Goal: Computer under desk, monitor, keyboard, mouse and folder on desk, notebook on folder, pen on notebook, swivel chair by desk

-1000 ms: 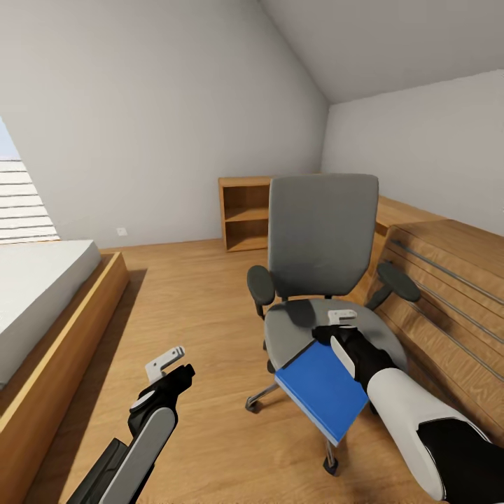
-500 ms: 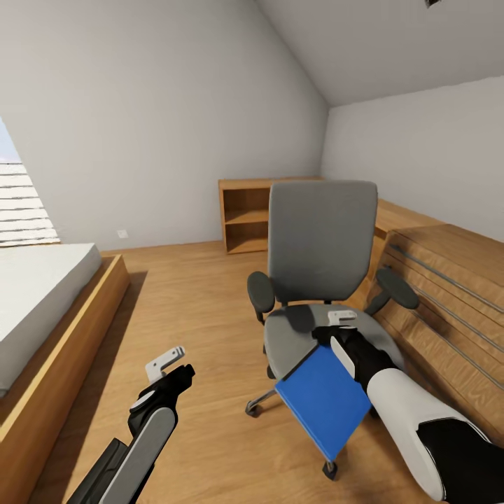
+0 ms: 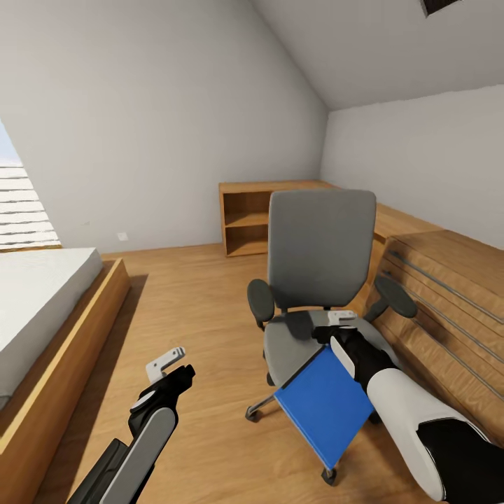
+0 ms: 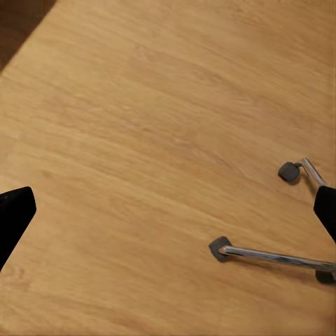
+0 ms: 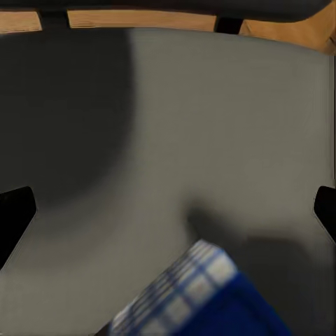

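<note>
The grey swivel chair (image 3: 320, 245) stands on the wood floor of the bedroom, facing me. The blue folder (image 3: 323, 406) lies tilted over the front edge of its seat (image 3: 287, 343), with most of it hanging past the edge. My right gripper (image 3: 342, 318) is over the seat at the folder's upper corner. In the right wrist view its fingers (image 5: 15, 213) stand wide apart over the grey seat, with the folder's corner (image 5: 210, 297) below them, not between them. My left gripper (image 3: 166, 361) is open over bare floor, left of the chair's metal base (image 4: 269, 255).
A low light-wood shelf unit (image 3: 246, 217) stands against the back wall behind the chair. Wooden drawer fronts with metal rails (image 3: 448, 301) run along the right. A bed on a wooden frame (image 3: 49, 308) is on the left, with open floor between it and the chair.
The whole view has shifted, so the chair and floor sit lower in the picture. The folder has tipped further off the seat's front edge. Both arms keep their pose.
</note>
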Robot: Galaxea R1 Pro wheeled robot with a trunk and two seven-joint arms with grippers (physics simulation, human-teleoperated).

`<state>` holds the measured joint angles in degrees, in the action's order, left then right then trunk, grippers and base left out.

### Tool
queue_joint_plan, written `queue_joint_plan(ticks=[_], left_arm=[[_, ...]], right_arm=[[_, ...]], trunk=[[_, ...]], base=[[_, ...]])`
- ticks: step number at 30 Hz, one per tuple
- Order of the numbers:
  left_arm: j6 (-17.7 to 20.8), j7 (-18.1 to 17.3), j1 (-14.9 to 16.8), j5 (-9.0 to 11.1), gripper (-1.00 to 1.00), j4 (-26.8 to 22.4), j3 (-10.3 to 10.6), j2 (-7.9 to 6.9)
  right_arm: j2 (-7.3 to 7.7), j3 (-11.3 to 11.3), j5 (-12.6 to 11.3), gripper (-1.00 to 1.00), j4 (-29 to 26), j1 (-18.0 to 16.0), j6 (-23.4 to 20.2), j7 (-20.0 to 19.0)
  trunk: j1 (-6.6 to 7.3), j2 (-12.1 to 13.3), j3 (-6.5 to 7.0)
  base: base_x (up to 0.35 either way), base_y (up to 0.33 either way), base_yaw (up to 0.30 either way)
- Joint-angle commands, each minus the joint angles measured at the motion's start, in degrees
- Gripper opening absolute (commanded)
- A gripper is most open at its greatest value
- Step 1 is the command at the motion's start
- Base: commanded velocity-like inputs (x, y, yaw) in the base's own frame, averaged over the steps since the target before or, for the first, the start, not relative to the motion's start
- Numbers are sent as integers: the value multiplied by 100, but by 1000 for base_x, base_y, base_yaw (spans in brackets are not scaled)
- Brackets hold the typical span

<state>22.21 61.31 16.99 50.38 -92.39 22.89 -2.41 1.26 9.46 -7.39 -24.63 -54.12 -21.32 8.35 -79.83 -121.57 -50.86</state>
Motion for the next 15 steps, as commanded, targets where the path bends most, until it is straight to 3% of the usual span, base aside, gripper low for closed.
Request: queue_joint_plan(ticks=[1, 15], left_arm=[[37, 39, 6, 19, 100, -7, 10, -5], [37, 39, 6, 24, 100, 1, 22, -2]], right_arm=[[6, 48, -61, 100, -12, -2, -30, 44], [6, 53, -61, 100, -23, -7, -33, 38]], trunk=[[23, 39, 13], [309, 560, 246]], base=[[0, 0, 0], [0, 0, 0]])
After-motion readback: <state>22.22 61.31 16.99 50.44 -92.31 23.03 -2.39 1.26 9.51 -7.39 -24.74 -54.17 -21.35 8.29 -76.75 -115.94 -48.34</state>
